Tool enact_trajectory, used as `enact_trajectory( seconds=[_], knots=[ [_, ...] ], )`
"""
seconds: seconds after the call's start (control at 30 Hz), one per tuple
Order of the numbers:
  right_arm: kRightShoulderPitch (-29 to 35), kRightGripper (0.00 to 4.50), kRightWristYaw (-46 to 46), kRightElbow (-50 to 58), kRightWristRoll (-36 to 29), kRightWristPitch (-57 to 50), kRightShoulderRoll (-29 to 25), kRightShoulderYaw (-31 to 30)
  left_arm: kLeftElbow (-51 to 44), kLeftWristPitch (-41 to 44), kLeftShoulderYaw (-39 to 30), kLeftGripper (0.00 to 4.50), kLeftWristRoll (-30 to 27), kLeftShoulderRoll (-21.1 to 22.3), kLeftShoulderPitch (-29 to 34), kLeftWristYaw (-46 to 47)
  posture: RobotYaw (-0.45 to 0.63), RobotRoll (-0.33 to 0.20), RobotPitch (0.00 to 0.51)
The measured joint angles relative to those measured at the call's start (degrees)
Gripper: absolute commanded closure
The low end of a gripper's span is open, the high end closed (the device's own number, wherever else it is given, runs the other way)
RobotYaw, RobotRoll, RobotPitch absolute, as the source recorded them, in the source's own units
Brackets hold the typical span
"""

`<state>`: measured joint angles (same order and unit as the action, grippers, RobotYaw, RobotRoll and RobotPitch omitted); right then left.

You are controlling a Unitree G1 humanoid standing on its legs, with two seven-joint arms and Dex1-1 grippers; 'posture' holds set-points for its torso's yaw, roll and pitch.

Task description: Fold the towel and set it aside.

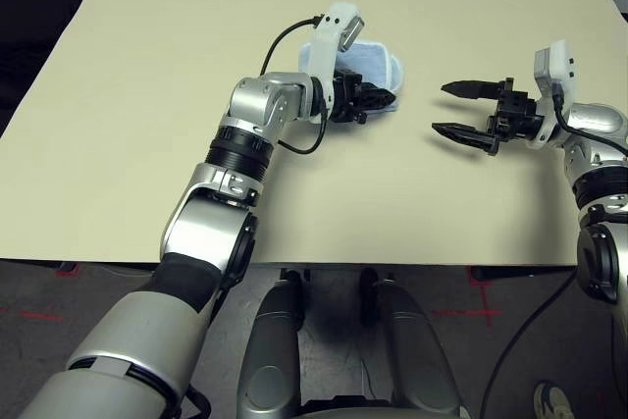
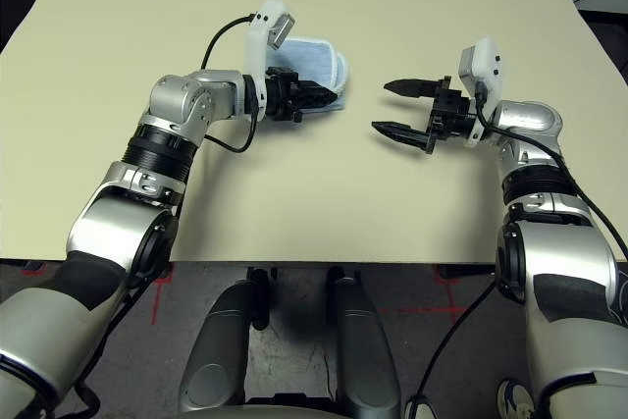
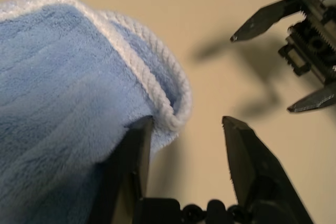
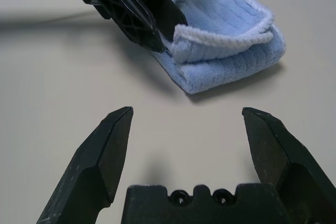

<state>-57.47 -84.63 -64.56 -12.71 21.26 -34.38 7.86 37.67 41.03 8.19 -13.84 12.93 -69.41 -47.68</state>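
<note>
The towel (image 1: 378, 64) lies on the table (image 1: 147, 95), a bit past the middle, at about 12 o'clock from the robot's body. It is light blue and folded over into a small thick bundle. From the head views it looks like a little blue pad, half hidden behind the left arm.

The left gripper (image 1: 376, 97) sits right at the near edge of the towel. From the head it is hard to see how its fingers stand. The left wrist view helps: the two black fingers stand apart, and one finger (image 3: 134, 166) touches the blue cloth while the other stands over bare table. Nothing is pinched between them. That view also shows the white rope-like edge (image 3: 152, 85) curling over the fold.

The right gripper (image 1: 453, 110) is at about 3 o'clock from the towel, well apart from it, pointing toward it. Its fingers are spread wide with nothing between them.

The right wrist view looks across the table at the towel's side. It shows two soft layers, with the top flap and its white edge (image 4: 226, 38) lying over the bottom one. It also shows the left gripper's dark fingers against the end of the towel.
</note>
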Motion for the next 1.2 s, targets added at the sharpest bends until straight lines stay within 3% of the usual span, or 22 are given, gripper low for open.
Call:
enact_trajectory(
  seconds=[0.07,0.27,0.47,0.53,0.7,0.9,1.03,1.2],
  knots=[
    [0.0,0.00,0.1,0.0,0.0,0.0,0.0,0.0,-1.7,0.3,-0.1,0.03,0.1,1.6,0.0,-0.7,0.05,0.000,0.242],
    [0.0,0.00,0.3,0.0,0.0,0.1,0.0,0.0,-10.4,6.2,-2.1,0.01,-2.6,6.6,-0.4,-4.0,0.06,0.000,0.244],
    [-1.0,0.00,0.4,-0.3,0.0,0.0,0.0,0.0,-18.6,9.5,-3.5,0.01,-5.2,15.2,0.5,-9.5,0.06,0.000,0.242],
    [-2.0,0.00,0.5,-0.5,-0.1,-0.5,0.0,0.3,-19.5,6.2,-4.3,0.01,-5.3,17.1,2.9,-11.0,0.06,0.000,0.242],
    [-3.6,0.00,1.9,-0.7,-0.4,-2.3,0.7,1.0,-17.5,-11.3,-6.4,0.01,-4.3,19.2,11.4,-14.2,0.05,0.000,0.245],
    [-5.2,0.00,2.5,-0.9,-0.4,-3.4,3.3,1.1,-10.5,-27.7,-8.1,0.01,-2.9,19.0,14.8,-15.9,0.05,0.000,0.245],
    [-7.0,1.28,2.8,-1.1,-0.4,-4.0,4.0,1.6,-7.8,-33.6,-8.4,0.00,-2.9,18.1,14.8,-16.6,0.06,0.000,0.240],
    [-7.5,3.21,3.2,-1.5,-0.4,-4.5,4.0,1.8,-4.7,-36.7,-8.9,0.00,-2.8,17.6,14.8,-16.9,0.05,0.000,0.233]
  ],
)
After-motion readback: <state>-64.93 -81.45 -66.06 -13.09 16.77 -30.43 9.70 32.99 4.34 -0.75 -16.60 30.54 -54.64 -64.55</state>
